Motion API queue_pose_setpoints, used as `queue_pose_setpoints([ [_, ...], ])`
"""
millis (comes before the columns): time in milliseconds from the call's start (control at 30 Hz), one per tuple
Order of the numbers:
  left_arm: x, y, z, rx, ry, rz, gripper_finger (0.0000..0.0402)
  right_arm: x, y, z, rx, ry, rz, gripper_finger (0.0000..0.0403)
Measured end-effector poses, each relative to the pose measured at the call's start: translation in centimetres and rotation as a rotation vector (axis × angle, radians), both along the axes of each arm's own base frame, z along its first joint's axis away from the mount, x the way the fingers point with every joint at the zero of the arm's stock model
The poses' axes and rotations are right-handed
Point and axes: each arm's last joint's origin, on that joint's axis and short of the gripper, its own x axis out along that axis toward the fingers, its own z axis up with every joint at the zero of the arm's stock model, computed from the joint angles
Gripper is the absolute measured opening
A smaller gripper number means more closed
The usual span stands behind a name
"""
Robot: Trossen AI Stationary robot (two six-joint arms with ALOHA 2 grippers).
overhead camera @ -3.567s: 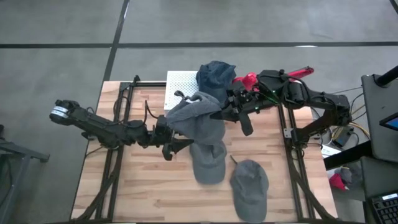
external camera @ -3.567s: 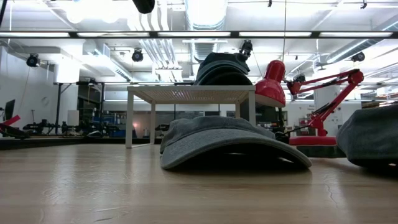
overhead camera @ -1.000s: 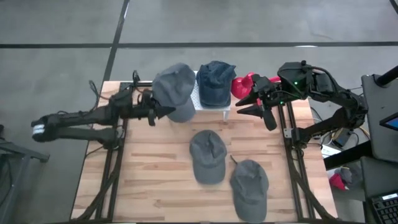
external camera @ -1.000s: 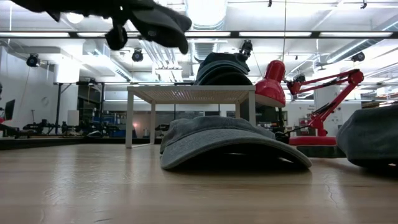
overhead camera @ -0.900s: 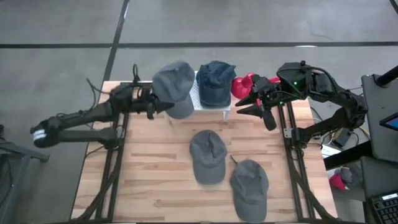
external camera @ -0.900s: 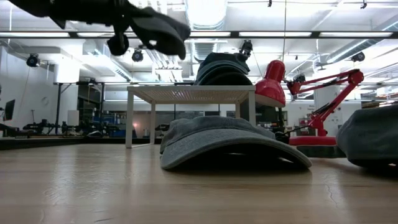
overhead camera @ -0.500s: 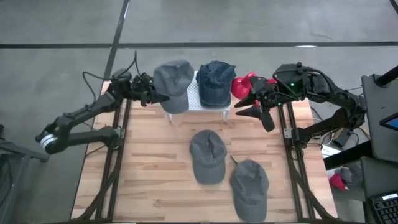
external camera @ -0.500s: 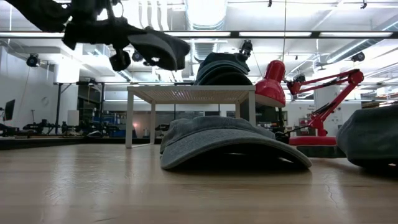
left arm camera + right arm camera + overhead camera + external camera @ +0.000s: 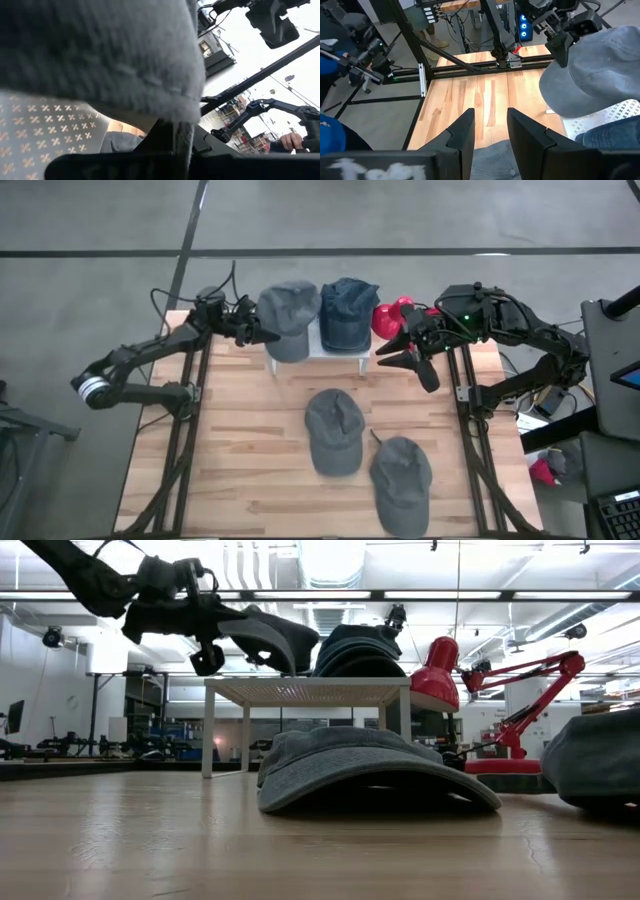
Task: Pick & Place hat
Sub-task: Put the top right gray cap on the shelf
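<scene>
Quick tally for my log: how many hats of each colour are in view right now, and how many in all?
Grey hats: 3 (one held by the left gripper over the white stand, two on the table)
Blue or dark hats: at least 2 (stacked on the stand)
Total: at least 5 hats

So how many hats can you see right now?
At least 5: a grey hat held by the left gripper over the white stand, a stack of blue or dark hats on it, and two grey hats on the table.
</scene>
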Motion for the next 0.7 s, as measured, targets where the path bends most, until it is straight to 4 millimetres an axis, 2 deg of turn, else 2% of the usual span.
queue_pose_setpoints([
  [533,0.6,1.8,-1.1,-0.032,0.001,-0.038,0.0002,0.0,0.0,0.0,0.003,0.001,-0.002,0.0089],
  [700,0.7,2.0,-1.3,-0.039,0.007,-0.037,0.0026,0.0,0.0,0.0,0.003,0.001,-0.003,0.0084],
])
